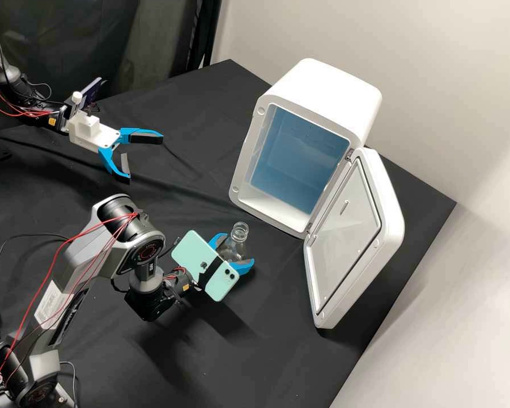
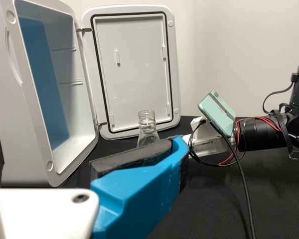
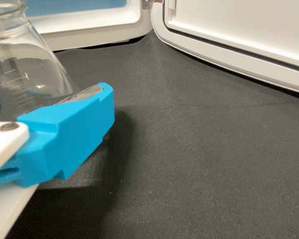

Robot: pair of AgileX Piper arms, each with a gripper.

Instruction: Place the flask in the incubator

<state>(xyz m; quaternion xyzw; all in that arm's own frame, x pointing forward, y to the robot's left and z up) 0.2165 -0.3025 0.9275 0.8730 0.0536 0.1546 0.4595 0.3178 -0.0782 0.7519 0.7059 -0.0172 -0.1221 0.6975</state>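
Observation:
A clear glass flask [image 1: 236,239] stands upright on the black bench, in front of the open white incubator [image 1: 328,90] with its blue inside. My right gripper [image 1: 232,253] is shut on the flask low down, one blue finger [image 3: 65,134] pressed against the glass [image 3: 25,74]. The left gripper [image 1: 141,156] hangs open and holds nothing at the back left, well away from the flask. From the left wrist, the flask's neck [image 2: 146,124] shows past one blue finger [image 2: 139,184], with the incubator [image 2: 27,79] beside it.
The incubator's door [image 1: 374,226] is swung wide open to the right, its lower edge near the bench's front right edge. A mint phone [image 1: 204,272] rides on the right wrist. Red cables run along both arms. Bare black cloth lies between flask and incubator.

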